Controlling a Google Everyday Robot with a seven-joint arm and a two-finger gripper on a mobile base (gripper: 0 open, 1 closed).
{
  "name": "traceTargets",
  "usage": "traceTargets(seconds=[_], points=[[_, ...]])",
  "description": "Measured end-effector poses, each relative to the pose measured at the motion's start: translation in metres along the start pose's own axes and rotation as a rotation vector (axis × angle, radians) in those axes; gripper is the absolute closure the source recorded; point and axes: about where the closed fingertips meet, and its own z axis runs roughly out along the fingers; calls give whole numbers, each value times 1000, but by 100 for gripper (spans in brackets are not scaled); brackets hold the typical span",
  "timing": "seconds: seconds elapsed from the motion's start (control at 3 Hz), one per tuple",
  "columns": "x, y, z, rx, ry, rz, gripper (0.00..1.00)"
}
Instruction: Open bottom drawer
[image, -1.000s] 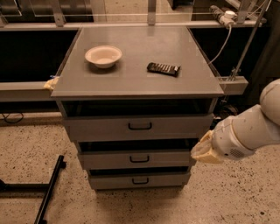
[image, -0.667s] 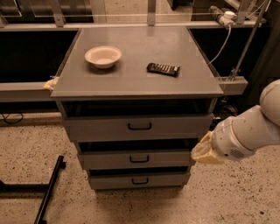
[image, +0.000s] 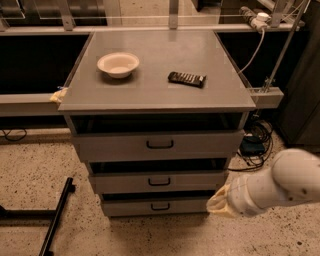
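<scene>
The bottom drawer (image: 130, 207) is the lowest and narrowest of three grey drawers in a grey cabinet, and it has a small black bar handle (image: 160, 205). It stands about flush with the cabinet front. My gripper (image: 216, 204) is at the end of the white arm (image: 280, 187) coming in from the lower right. Only its cream-coloured end shows, level with the bottom drawer's right end and just off the cabinet's right front corner. It is well to the right of the handle.
The middle drawer (image: 125, 182) and top drawer (image: 115, 146) sit above it. A white bowl (image: 118, 64) and a black remote (image: 187, 78) lie on the cabinet top (image: 155, 95). A black bar (image: 56, 218) lies on the speckled floor at left. Cables (image: 252, 142) hang at right.
The arm has dropped from the height of the middle drawer to the height of the bottom drawer and moved slightly left. The drawers have not moved.
</scene>
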Motion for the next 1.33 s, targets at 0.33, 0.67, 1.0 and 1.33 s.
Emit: traceTargets(seconds=[0.33,0.67,1.0,1.33], points=[[18,-11,85,-28,-66,-69,100],[33,-15,155,-80,-138,-87,100],[46,4,188,-139,-167,-47,100],[46,5,188,-140,-167,-46,100]])
